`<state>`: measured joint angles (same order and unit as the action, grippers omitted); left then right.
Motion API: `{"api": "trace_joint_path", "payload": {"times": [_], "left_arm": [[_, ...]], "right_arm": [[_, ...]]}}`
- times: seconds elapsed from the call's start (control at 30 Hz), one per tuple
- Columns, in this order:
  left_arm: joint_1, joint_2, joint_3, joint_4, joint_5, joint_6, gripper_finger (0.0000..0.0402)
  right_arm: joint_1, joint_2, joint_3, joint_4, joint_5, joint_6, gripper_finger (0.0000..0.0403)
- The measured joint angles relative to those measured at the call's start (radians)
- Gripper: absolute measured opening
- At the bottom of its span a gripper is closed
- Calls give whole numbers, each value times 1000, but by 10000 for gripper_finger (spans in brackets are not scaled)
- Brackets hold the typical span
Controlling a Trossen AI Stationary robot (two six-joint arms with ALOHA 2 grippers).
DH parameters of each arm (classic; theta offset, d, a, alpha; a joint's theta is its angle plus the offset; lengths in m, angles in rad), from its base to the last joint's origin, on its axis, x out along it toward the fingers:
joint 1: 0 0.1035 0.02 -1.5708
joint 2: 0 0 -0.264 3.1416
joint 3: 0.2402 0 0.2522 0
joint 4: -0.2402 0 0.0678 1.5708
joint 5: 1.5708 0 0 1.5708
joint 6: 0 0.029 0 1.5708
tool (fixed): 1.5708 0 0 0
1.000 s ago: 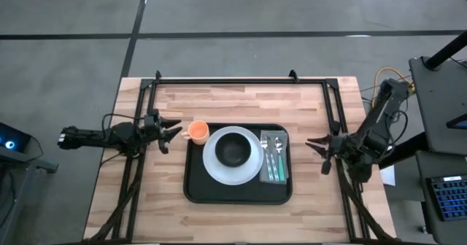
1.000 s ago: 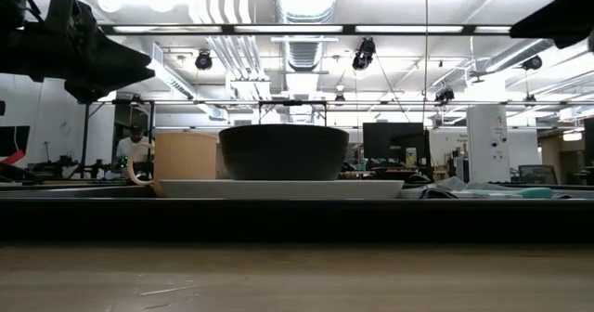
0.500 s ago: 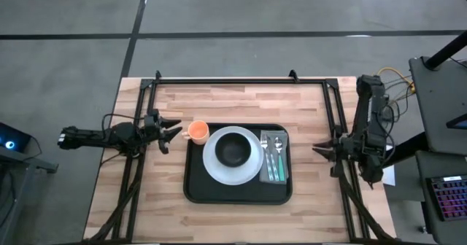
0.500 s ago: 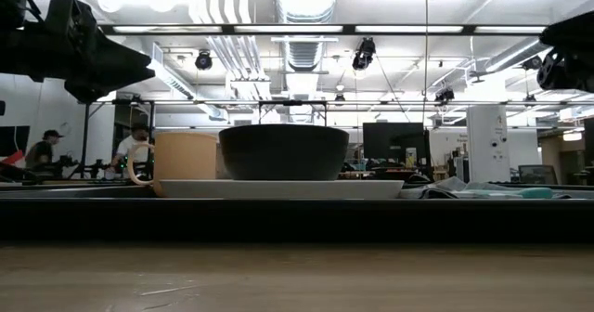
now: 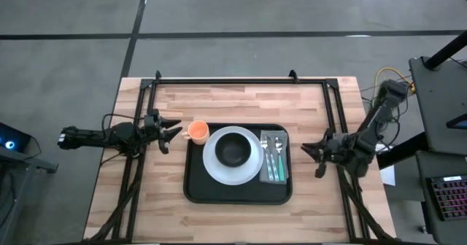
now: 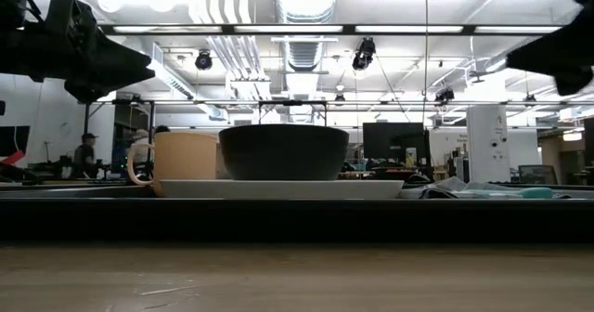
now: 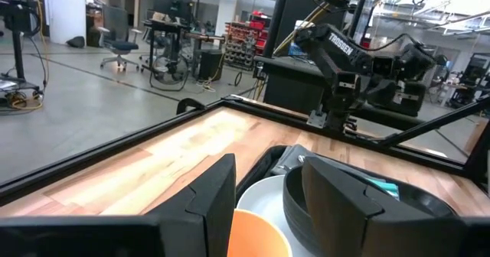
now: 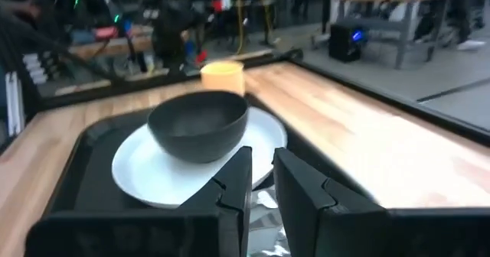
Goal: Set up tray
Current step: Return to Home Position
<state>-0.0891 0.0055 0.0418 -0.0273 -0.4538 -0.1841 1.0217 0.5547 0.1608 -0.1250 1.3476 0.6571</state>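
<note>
While both arms hang clear of the load, you have the tray (image 5: 219, 195) lying flat at the middle of the wooden table (image 5: 219, 103), its long side running left to right. Inside its raised rim you find a white plate (image 5: 213, 166) on the left-hand half, and a dark bowl (image 5: 233, 150) standing upright in the middle of that plate; the bowl shows only its dark inside from above. On the right-hand part of the tray lies a grey napkin (image 5: 285, 168), just beside the plate, and on the napkin lie cutlery pieces (image 5: 272, 165) side by side, silver heads toward the top of the high view and blue-green handles toward its bottom. There are three pieces. An orange cup (image 5: 197, 132) stands upright at the tray's upper left corner in the high view, close against the plate's edge, its handle turned toward the left arm; whether its base sits fully within the rim you cannot tell.

Your left gripper (image 5: 175, 134) hovers over the table's left side, near the cup but apart from it, aimed at it; its fingers stand well apart and grip nothing, with the cup's rim showing through the gap in the left wrist view. Your right gripper (image 5: 312, 160) hovers just off the tray's right edge, pointing at the napkin; its fingers are parted only by a narrow slit and hold nothing
</note>
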Motion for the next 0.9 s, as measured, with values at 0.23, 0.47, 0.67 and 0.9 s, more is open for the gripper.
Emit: {"api": "trace_joint_path", "payload": {"times": [0.23, 0.47, 0.67, 0.9], "left_arm": [[0, 0, 0, 0, 0, 0, 134], [0, 0, 0, -1, 2, -16, 134], [0, 2, 0, -1, 6, -17, 134], [0, 2, 0, -2, 18, -17, 134]], "right_arm": [[-398, 78, -55, 462, -524, -414, 47], [-780, 63, -118, 706, -1214, -609, 47], [-869, 27, -122, 650, -1293, -613, 47], [-867, -152, -122, 499, -1251, -609, 47]]}}
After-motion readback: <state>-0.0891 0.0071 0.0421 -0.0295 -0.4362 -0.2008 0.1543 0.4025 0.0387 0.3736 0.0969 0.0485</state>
